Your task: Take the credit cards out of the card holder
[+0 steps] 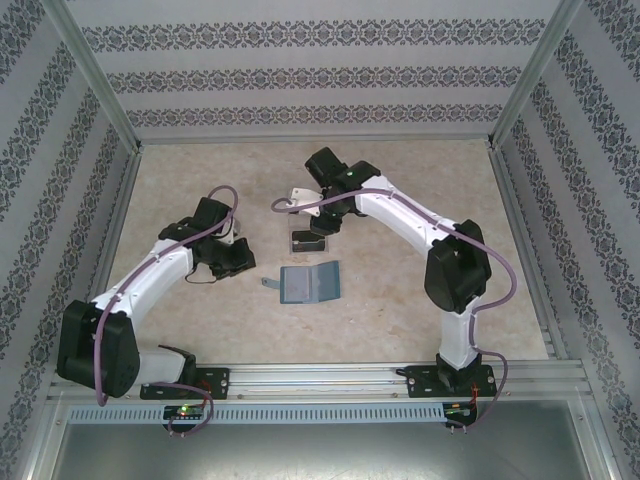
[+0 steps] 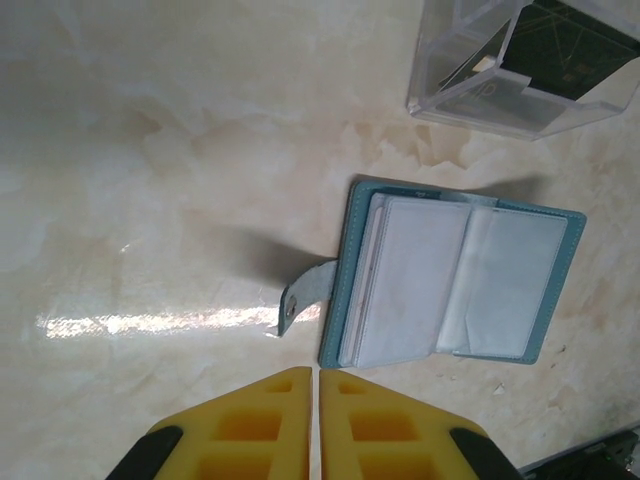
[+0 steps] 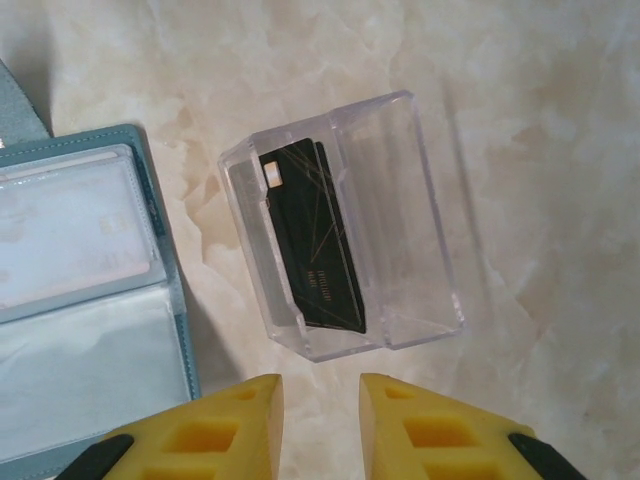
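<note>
Space surrounds both: our left gripper [image 2: 315, 375] closed, empty; our right gripper [image 3: 320, 382] slightly parted, empty, by the clear plastic tray [image 3: 432, 205].

Left of the right gripper [image 3: 320, 385], the card holder [image 3: 90, 330] runs off the edge. Ahead of the left gripper [image 2: 315, 375], the clear tray [image 2: 450, 85] is cut off on top.

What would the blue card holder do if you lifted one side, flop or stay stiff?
Probably flop: the card holder lies open as two panels joined at a fold, so the free side would likely hang. Its clear sleeves look glossy, maybe slippery. It looks thin and flat, so a push would likely slide it across the smooth table.
</note>
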Controlling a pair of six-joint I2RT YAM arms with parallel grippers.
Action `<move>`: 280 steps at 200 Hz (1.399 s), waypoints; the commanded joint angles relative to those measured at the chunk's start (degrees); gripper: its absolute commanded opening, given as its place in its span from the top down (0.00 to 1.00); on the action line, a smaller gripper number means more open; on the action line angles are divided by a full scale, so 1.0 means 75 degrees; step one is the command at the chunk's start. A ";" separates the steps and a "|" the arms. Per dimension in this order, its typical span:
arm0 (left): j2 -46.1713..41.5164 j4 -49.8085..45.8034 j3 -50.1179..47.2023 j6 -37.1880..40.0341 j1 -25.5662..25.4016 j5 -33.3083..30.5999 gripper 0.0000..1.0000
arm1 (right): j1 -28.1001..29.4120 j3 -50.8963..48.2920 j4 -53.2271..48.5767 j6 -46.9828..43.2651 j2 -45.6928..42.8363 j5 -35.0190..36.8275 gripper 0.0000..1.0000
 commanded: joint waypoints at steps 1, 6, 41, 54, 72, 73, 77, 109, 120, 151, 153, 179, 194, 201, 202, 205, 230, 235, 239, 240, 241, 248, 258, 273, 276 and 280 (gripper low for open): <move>0.0240 -0.0214 0.0365 -0.0208 -0.0173 -0.0229 0.90 | 0.0103 -0.0385 0.0515 0.0584 -0.0488 -0.0300 0.73; 0.0297 -0.0197 0.0419 -0.0275 -0.0210 -0.0268 0.90 | 0.0103 -0.0455 0.0590 0.0692 -0.0535 -0.0289 0.73; 0.0714 0.0063 0.0842 -0.0713 -0.0484 -0.0335 0.90 | 0.0176 -0.0656 0.0930 0.1641 -0.0761 -0.0085 0.74; 0.0864 0.0157 0.0959 -0.0845 -0.0574 -0.0393 0.90 | 0.0249 -0.0784 0.1100 0.1923 -0.0877 -0.0057 0.74; 0.1078 0.0217 0.1164 -0.0970 -0.0648 -0.0496 0.90 | 0.0398 -0.1038 0.1452 0.2290 -0.1083 -0.0016 0.74; 0.1095 0.0212 0.1172 -0.0971 -0.0645 -0.0495 0.90 | 0.0403 -0.1058 0.1463 0.2299 -0.1096 -0.0011 0.74; 0.1137 0.0192 0.1244 -0.0983 -0.0653 -0.0517 0.90 | 0.0437 -0.1106 0.1543 0.2347 -0.1147 -0.0018 0.74; 0.1305 -0.0016 0.1669 -0.0972 -0.0729 -0.0785 0.90 | 0.0620 -0.1573 0.1941 0.2497 -0.1508 -0.0101 0.74; 0.1229 0.0043 0.1656 -0.1047 -0.0786 -0.0846 0.90 | 0.0643 -0.1734 0.2005 0.2551 -0.1651 -0.0136 0.74; 0.0931 0.0316 0.1388 -0.1190 -0.0960 -0.0798 0.90 | 0.0768 -0.2092 0.2056 0.2872 -0.1990 -0.0089 0.75; 0.0918 0.0300 0.1370 -0.1199 -0.0958 -0.0798 0.90 | 0.0774 -0.2110 0.2059 0.2901 -0.2018 -0.0083 0.75; 0.0798 0.0420 0.1064 -0.1234 -0.1013 -0.0620 0.90 | 0.0818 -0.2479 0.2180 0.3270 -0.2311 -0.0082 0.75; 0.0866 0.0507 0.0928 -0.1191 -0.1115 -0.0499 0.90 | 0.0816 -0.2678 0.2281 0.3529 -0.2421 -0.0065 0.75; 0.0937 0.0524 0.0888 -0.1188 -0.1184 -0.0472 0.90 | 0.0802 -0.2764 0.2317 0.3713 -0.2433 -0.0071 0.75; 0.0949 0.0530 0.0888 -0.1191 -0.1188 -0.0465 0.90 | 0.0798 -0.2776 0.2324 0.3732 -0.2439 -0.0074 0.75; 0.0984 0.0543 0.0870 -0.1197 -0.1218 -0.0452 0.90 | 0.0807 -0.2811 0.2335 0.3810 -0.2445 -0.0078 0.75; 0.1268 0.0649 0.0924 -0.1124 -0.1524 -0.0293 0.90 | 0.0806 -0.3237 0.2743 0.4781 -0.2439 -0.0078 0.75; 0.1321 0.0683 0.0924 -0.1106 -0.1582 -0.0237 0.90 | 0.0796 -0.3322 0.2834 0.5024 -0.2434 -0.0090 0.75; 0.1351 0.0719 0.0918 -0.1086 -0.1620 -0.0179 0.90 | 0.0801 -0.3373 0.2894 0.5216 -0.2423 -0.0120 0.75; 0.1360 0.0727 0.0921 -0.1088 -0.1623 -0.0166 0.90 | 0.0804 -0.3385 0.2911 0.5263 -0.2422 -0.0128 0.75; 0.1365 0.0731 0.0916 -0.1083 -0.1630 -0.0154 0.90 | 0.0805 -0.3397 0.2925 0.5309 -0.2416 -0.0132 0.75; 0.1418 0.0757 0.0894 -0.1067 -0.1692 -0.0092 0.90 | 0.0813 -0.3479 0.3005 0.5608 -0.2399 -0.0207 0.76; 0.1519 0.0816 0.0828 -0.1028 -0.1758 -0.0071 0.90 | 0.0821 -0.3678 0.3203 0.6116 -0.2359 -0.0227 0.78; 0.1738 0.0702 0.0777 -0.0906 -0.1790 -0.0079 0.91 | 0.0848 -0.4097 0.3601 0.6867 -0.2419 -0.0274 0.80; 0.1778 0.0676 0.0763 -0.0886 -0.1796 -0.0081 0.91 | 0.0863 -0.4196 0.3677 0.7014 -0.2436 -0.0295 0.81; 0.1824 0.0646 0.0759 -0.0869 -0.1790 -0.0089 0.91 | 0.0881 -0.4332 0.3783 0.7212 -0.2462 -0.0294 0.81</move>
